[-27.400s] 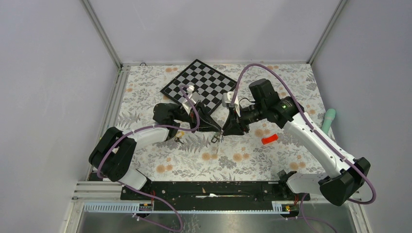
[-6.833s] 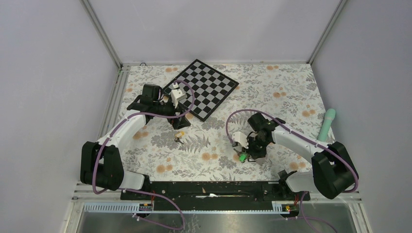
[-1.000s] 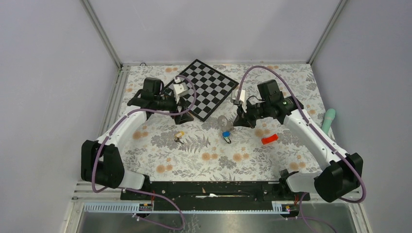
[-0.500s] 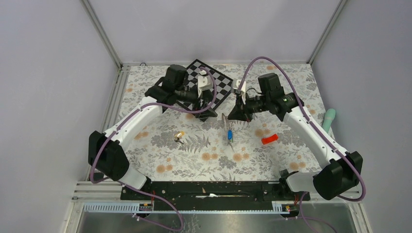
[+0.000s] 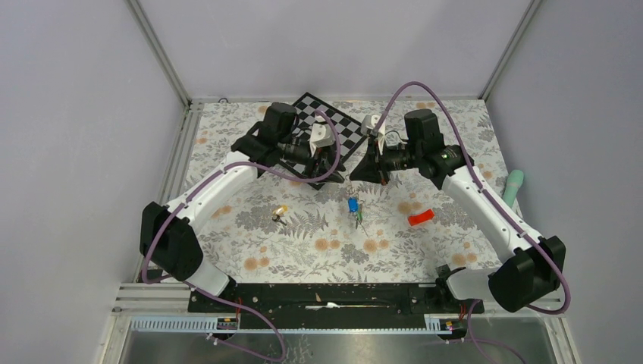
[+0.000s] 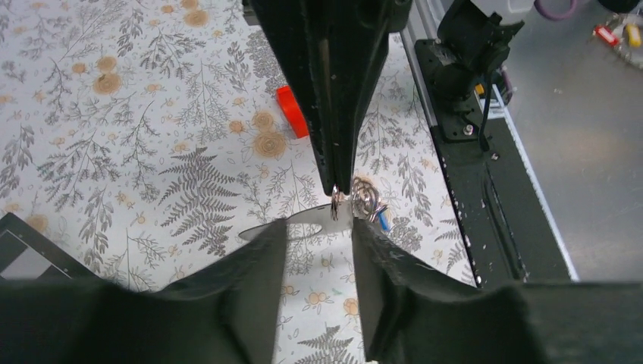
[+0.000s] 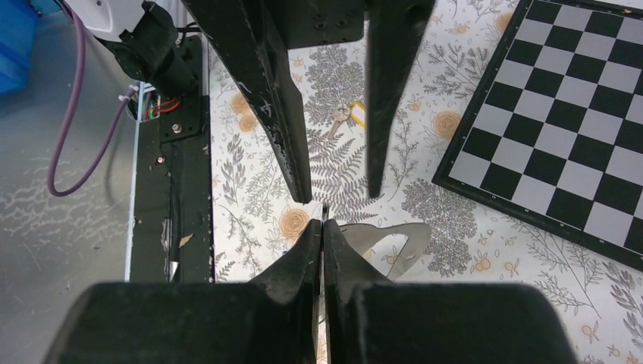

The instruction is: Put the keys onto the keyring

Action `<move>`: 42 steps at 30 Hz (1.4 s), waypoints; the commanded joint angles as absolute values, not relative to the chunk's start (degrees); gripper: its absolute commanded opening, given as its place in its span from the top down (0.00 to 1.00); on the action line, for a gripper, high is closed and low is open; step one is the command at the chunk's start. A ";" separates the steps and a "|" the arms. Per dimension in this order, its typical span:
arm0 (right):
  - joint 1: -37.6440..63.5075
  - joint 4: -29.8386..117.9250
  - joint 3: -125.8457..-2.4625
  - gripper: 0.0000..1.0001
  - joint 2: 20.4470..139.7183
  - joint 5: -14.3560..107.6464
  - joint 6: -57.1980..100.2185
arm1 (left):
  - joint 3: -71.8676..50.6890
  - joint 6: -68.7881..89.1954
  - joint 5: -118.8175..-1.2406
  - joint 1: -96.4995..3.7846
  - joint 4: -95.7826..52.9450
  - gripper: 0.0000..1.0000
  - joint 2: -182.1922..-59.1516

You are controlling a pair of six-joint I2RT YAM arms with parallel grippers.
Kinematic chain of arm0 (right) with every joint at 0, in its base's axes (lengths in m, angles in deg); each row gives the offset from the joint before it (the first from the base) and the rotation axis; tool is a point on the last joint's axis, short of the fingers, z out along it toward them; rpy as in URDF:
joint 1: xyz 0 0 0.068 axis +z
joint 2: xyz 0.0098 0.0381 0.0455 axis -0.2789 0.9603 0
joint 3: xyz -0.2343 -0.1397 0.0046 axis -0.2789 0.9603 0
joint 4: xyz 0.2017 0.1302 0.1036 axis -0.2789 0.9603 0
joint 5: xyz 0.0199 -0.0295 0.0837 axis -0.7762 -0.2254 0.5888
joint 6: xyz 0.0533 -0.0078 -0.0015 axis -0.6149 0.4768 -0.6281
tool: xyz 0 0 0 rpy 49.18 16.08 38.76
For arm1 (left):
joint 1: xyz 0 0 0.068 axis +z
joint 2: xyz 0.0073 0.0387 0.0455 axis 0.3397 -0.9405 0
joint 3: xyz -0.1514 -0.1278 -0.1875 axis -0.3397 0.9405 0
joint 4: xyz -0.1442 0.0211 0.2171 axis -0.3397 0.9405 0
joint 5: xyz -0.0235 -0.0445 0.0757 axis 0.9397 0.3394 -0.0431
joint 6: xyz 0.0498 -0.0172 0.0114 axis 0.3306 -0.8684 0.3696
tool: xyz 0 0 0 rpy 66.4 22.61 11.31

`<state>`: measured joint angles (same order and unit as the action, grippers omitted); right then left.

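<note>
Along the near edge of the bench [image 5: 318,258], with its floral cloth, runs a black rail [image 5: 318,297] that carries both arm bases. A little further in, a yellow-tagged key [image 5: 280,211] lies alone on the cloth left of centre, well apart from both arms. A small red piece [image 5: 421,218] lies right of centre, also untouched. Between those two, a blue-tagged key [image 5: 353,204] hangs from small wire rings on the keyring [image 6: 303,220]. Something thin dangles just under it, too small to make out.

The keyring itself is held up off the cloth at mid-bench, where the two arms meet tip to tip. The right end effector [image 7: 322,226] is clamped tight on the keyring's edge, its fingers pressed together beside the wire rings. The left end effector [image 6: 317,227] faces it with its jaws parted about halfway, the flat grey plate just beyond its fingertips. The keyring's free end sticks out sideways past one finger, outside that gap. Neither pad presses the metal, and the fingers are not pinched onto it.

A teal cylinder [image 5: 513,189] lies at the right edge of the bench, beyond the right forearm. Farthest back lies the checkerboard [image 7: 576,114], on the cloth near the rear wall. In the overhead view the left wrist covers part of its near side
</note>
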<state>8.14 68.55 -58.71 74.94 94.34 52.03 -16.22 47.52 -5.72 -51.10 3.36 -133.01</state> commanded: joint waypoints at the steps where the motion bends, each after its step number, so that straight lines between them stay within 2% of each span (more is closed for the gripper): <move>1: 7.97 62.53 -58.32 1.00 74.73 98.50 47.00 | -15.30 52.10 -0.76 -51.32 1.39 0.64 -131.92; 3: 7.96 61.86 -58.09 1.00 74.74 98.91 46.36 | -15.05 52.74 -0.98 -51.49 1.36 0.69 -131.87; 12: 7.97 60.36 -56.90 1.00 74.95 98.78 45.55 | -15.80 52.92 -1.85 -52.73 1.43 0.70 -132.56; 17: 7.90 60.27 -56.77 1.00 75.03 98.56 45.57 | -16.44 52.57 -2.39 -53.70 1.42 0.77 -133.48; 20: 7.95 60.03 -56.43 1.00 74.89 98.42 45.50 | -16.47 52.54 -2.37 -54.03 1.43 0.85 -133.89; 23: 7.89 59.98 -55.94 1.00 74.65 98.12 45.27 | -16.22 52.80 -2.72 -54.13 1.43 1.00 -133.86; 24: 7.77 59.97 -55.87 0.99 74.55 97.89 45.13 | -16.08 52.83 -2.92 -54.09 1.43 1.00 -133.68; 26: 7.36 59.93 -55.77 0.87 74.07 97.39 44.61 | -15.67 53.28 -2.98 -53.98 1.43 1.00 -133.13; 27: 6.95 59.90 -55.63 0.78 73.82 97.18 44.19 | -15.32 53.64 -2.75 -53.85 1.48 1.00 -132.85; 30: 5.59 59.56 -55.38 0.67 72.77 97.45 43.35 | -13.94 52.18 -0.07 -52.83 -0.05 1.00 -132.32; 32: 4.55 58.88 -54.87 0.58 72.07 98.37 42.66 | -12.16 47.31 2.72 -51.97 -4.89 1.00 -131.78; 37: 3.58 58.03 -53.90 0.53 71.57 101.36 42.40 | -4.65 27.20 6.83 -51.15 -26.43 1.00 -130.88; 39: 3.54 57.88 -53.57 0.51 71.59 102.67 42.50 | -0.93 15.19 7.24 -50.86 -40.00 1.00 -130.94; 42: 3.58 58.81 -53.20 0.49 71.47 103.75 43.78 | 6.56 -7.00 5.56 -49.98 -70.03 1.00 -131.66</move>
